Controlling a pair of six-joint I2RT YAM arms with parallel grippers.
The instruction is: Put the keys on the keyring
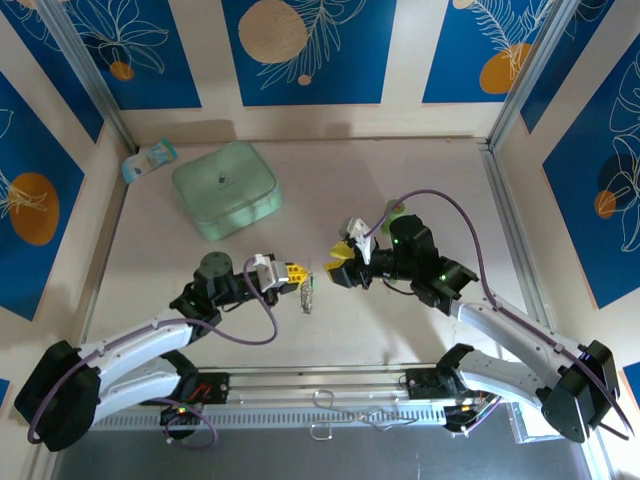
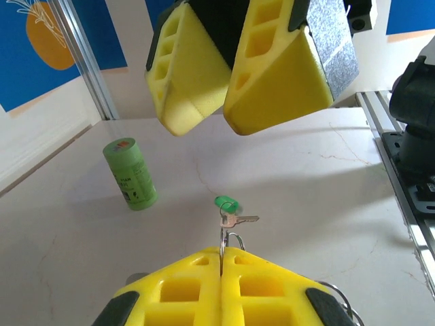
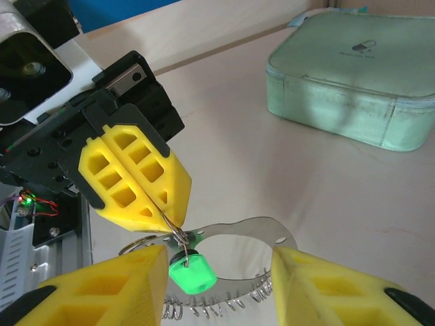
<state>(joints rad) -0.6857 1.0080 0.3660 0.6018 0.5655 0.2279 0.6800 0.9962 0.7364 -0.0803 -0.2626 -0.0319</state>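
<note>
Left tool (image 2: 222, 261): yellow foam fingers pressed together, pinching the thin wire loop of the silvery metal-chain keyring (image 3: 251, 227).
Right tool (image 3: 219, 255): yellow fingers apart, still short of the key, facing the left tool tip to tip.
Key: a tiny key with a bright green plastic head (image 3: 192, 275) hangs on the wire loop just below the left tool's tips. It hangs in front of the right tool's fingertips, clear of them.
Key blade: in the left wrist view a short metal blade (image 2: 243, 219) juts sideways beside the green head.
Keyring: its curved whitish band and coiled links hang in the air above the pale marbled bench (image 2: 326, 176), between the two tools.
In the way: the right tool's fingers hang close above the key and block only part of the space behind it, seen from the left wrist.
Green cylinder: an upright green roll-shaped cylinder (image 2: 130, 174) stands beyond the key, well apart from it; from above, the right arm partly covers it.
Box: a mint-green square zipped case (image 1: 226, 188) lies flat towards the back left, clear of both tools.
Packet: a small teal-and-white packet (image 1: 150, 160) lies near the box, by the back-left corner.
</note>
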